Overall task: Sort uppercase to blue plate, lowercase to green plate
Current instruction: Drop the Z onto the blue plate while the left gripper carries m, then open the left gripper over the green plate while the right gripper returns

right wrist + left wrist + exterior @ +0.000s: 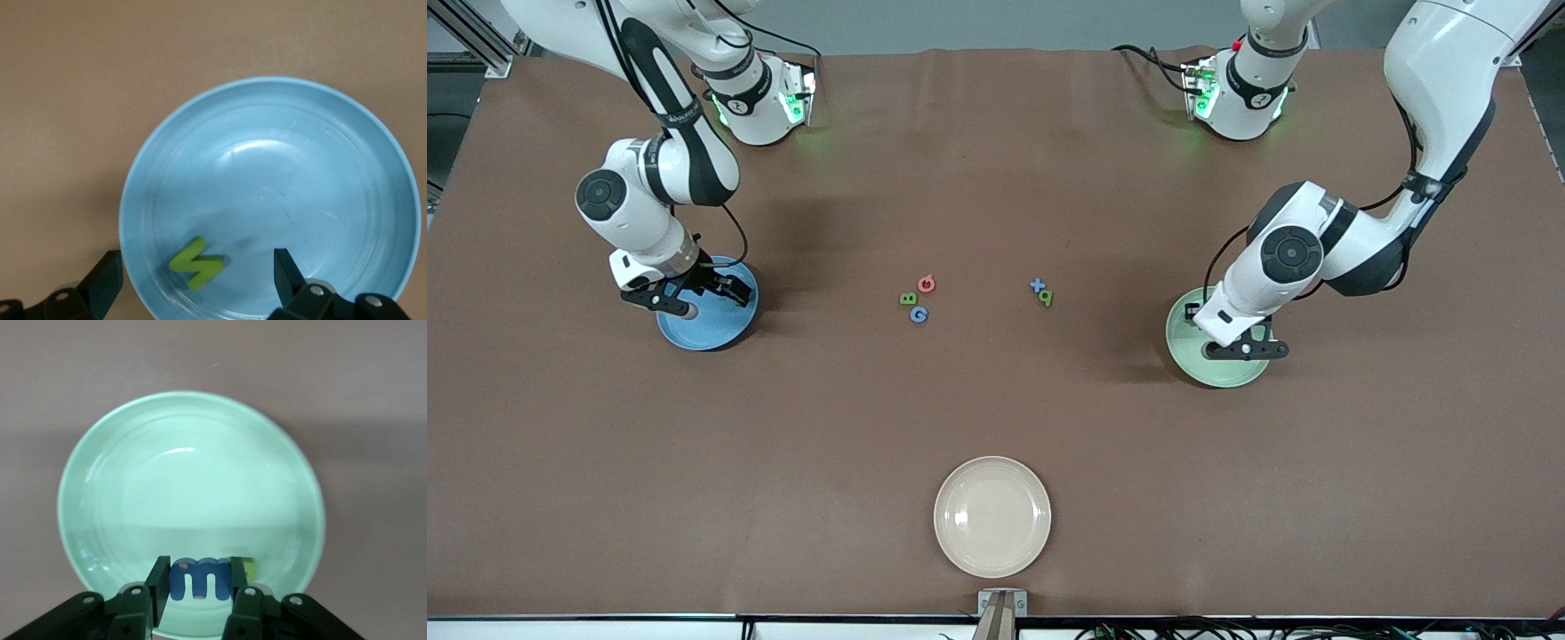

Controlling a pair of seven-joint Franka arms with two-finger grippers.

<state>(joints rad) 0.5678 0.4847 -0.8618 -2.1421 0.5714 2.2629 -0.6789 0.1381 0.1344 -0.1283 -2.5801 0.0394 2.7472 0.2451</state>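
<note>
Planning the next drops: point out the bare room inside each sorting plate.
Blue plate: bare except where the green S lies between the open right end effector. Green plate: bare except under the left end effector, shut on the blue m.

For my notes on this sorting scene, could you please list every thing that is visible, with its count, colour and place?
Blue plate: one, blue, right arm's end.
S: one, green, in blue plate.
Green plate: one, mint, left arm's end.
m: one, blue, held over green plate.
Small green piece: one, beside m, letter unclear.
B, G, G: three, green, red, blue, table middle.
x, q: two, blue, green, beside them.
Cream plate: one, nearest camera.
Right gripper: open, over blue plate.
Left gripper: shut on m.
</note>
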